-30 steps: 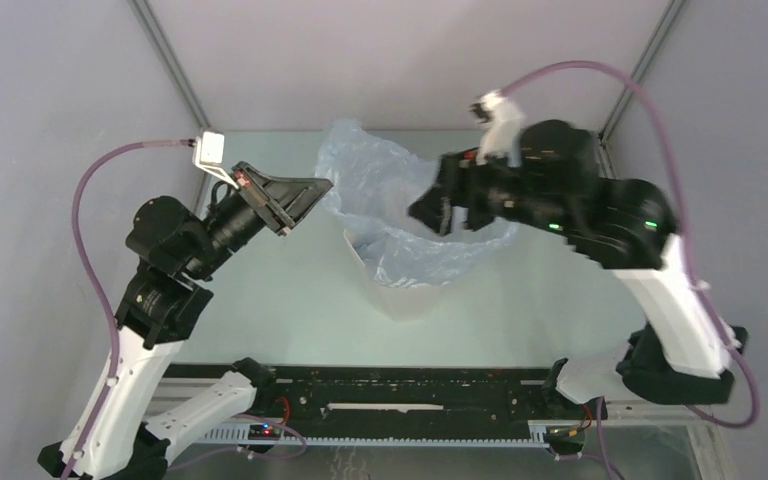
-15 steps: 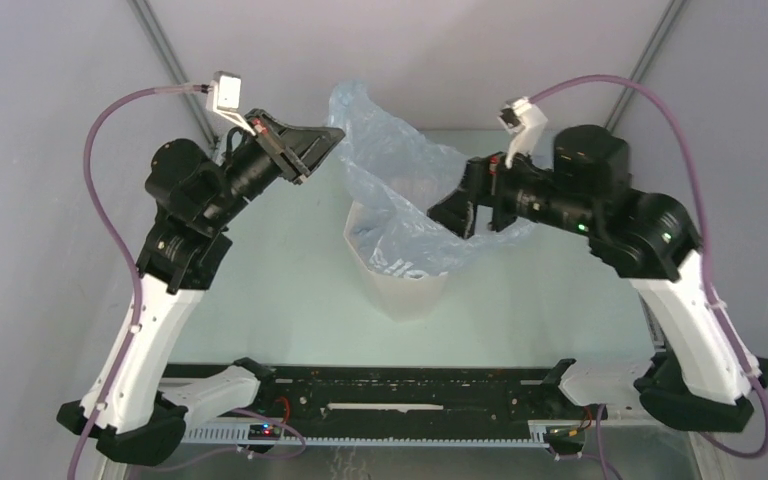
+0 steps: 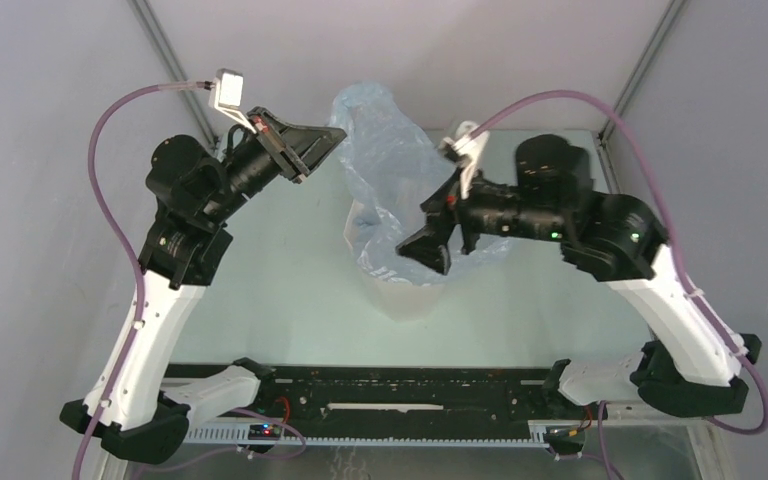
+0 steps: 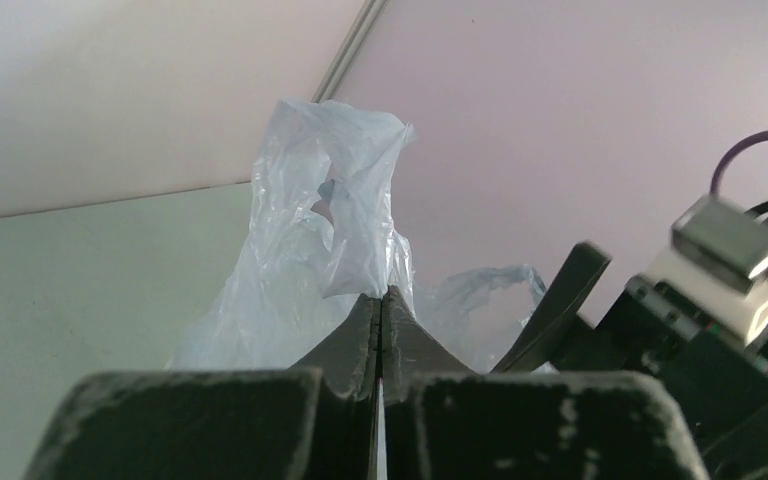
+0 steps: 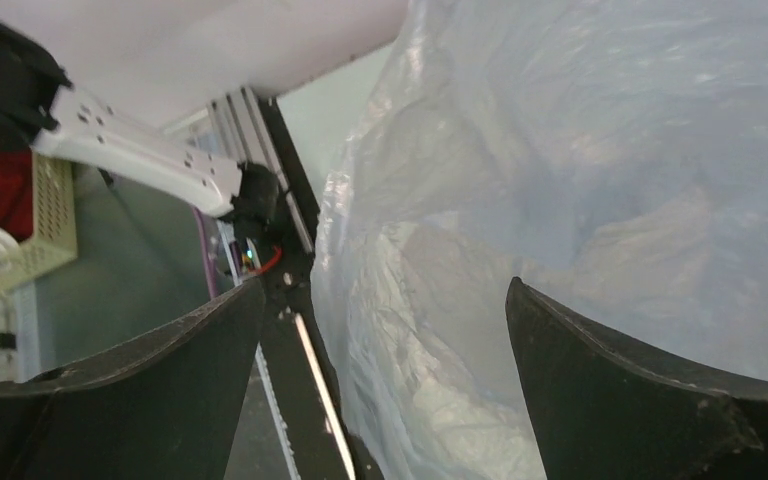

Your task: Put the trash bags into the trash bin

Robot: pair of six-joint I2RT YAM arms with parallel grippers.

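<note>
Right gripper (image 3: 426, 255) has swung down and to the left since half a second ago and now hangs at the mouth of the trash bin (image 3: 406, 298), while the left arm has barely shifted.
Its jaws stand wide apart and released, and in the right wrist view they frame wrinkled film without pinching it. The left gripper (image 3: 332, 136) is clenched on the trash bag (image 3: 390, 165) at its upper left edge, holding that side raised above the bin; in the left wrist view a thin fold of pale-blue film rises from between the closed fingertips. The bag's lower part sags into and over the bin's rim, more on the right side. The bin stands upright near the middle of the table (image 3: 280, 285), between the two arms.
</note>
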